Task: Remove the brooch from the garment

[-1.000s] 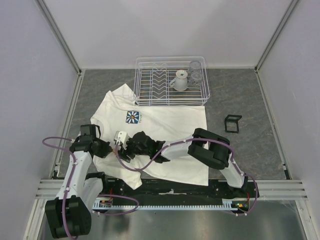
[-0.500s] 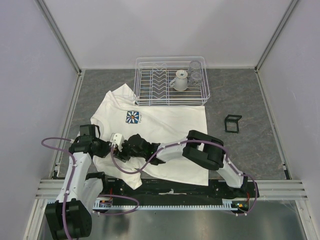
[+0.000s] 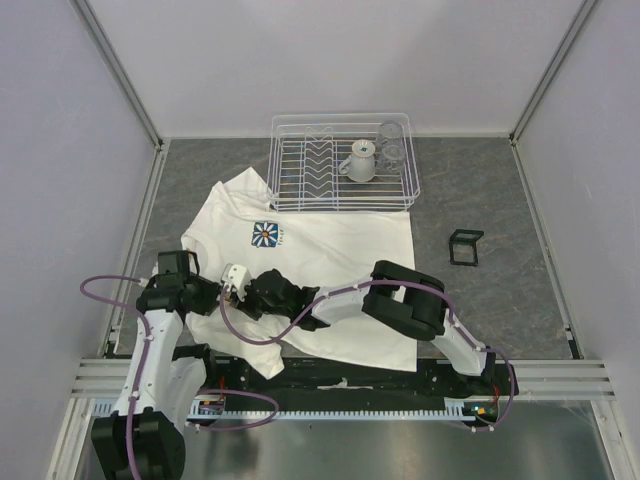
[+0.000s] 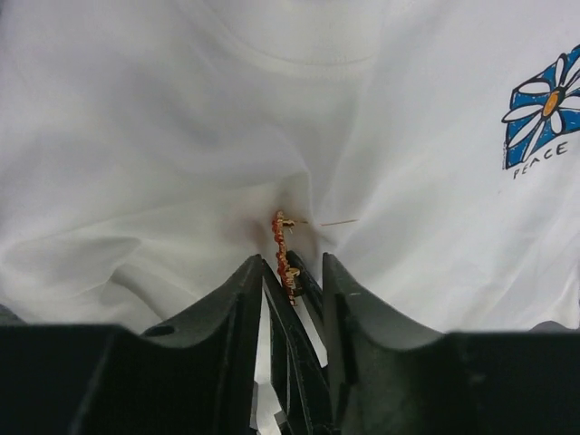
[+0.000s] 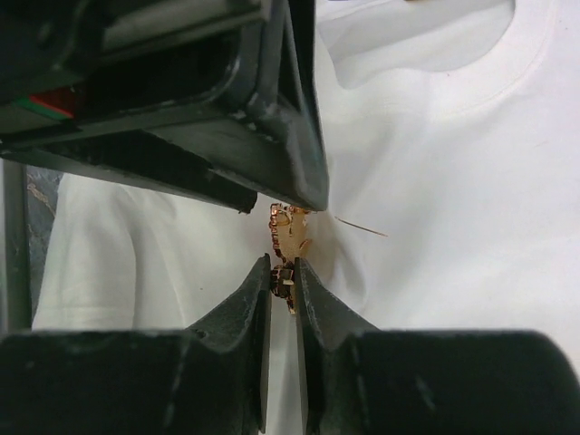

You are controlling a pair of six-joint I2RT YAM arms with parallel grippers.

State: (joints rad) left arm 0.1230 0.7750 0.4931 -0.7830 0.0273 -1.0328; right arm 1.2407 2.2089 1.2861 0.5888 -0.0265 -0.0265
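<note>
The garment (image 3: 340, 250), a white T-shirt with a blue daisy logo (image 3: 265, 235), lies flat on the table. The brooch (image 4: 280, 234), a tiny orange-red pin, stands on a puckered fold of the cloth, and its thin gold needle (image 5: 362, 227) sticks out sideways. My right gripper (image 5: 284, 270) is shut on the brooch's (image 5: 290, 227) lower end. My left gripper (image 4: 292, 265) faces it from the other side. Its jaws are open, astride the right fingertips and touching nothing. In the top view both grippers meet over the shirt's near left part, and the brooch is hidden there.
A white wire dish rack (image 3: 340, 165) at the back holds a mug (image 3: 360, 160) and a glass (image 3: 392, 148). A small black frame (image 3: 465, 247) stands right of the shirt. Grey walls enclose the table.
The left gripper has opened from shut. The right gripper has closed onto the brooch after reaching a little further left.
</note>
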